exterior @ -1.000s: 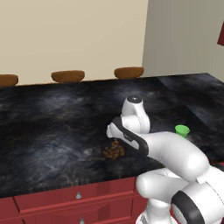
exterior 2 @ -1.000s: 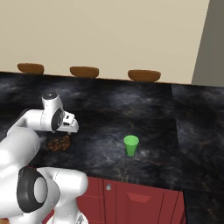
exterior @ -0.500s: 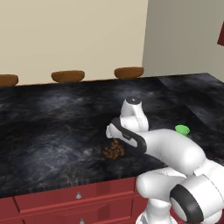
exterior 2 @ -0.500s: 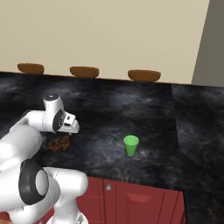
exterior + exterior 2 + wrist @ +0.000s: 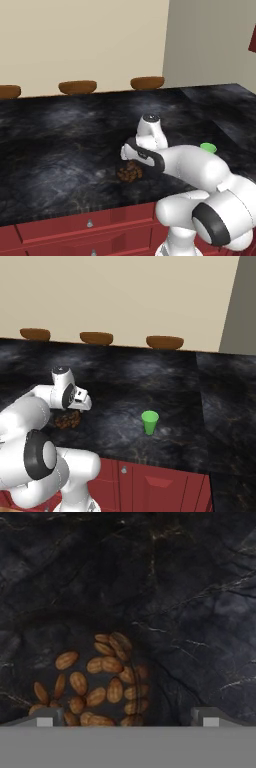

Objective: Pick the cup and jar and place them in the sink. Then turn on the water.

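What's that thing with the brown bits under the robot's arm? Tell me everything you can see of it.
It is the jar, round and of clear glass, so faint that mostly its contents show: brown, oval, nut-like pieces heaped inside. It stands on the dark marbled counter, near the front edge, well apart from the green cup. From the base cameras it reads as a small brown cluster partly hidden behind the arm. The pincer hangs right above it, one fingertip over its inside, the other outside it, nothing gripping it yet. No lid is visible.

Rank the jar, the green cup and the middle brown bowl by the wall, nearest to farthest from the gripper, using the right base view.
1. jar: directly under the gripper.
2. cup: out on the counter, to the picture's right.
3. middle bowl: back by the wall.
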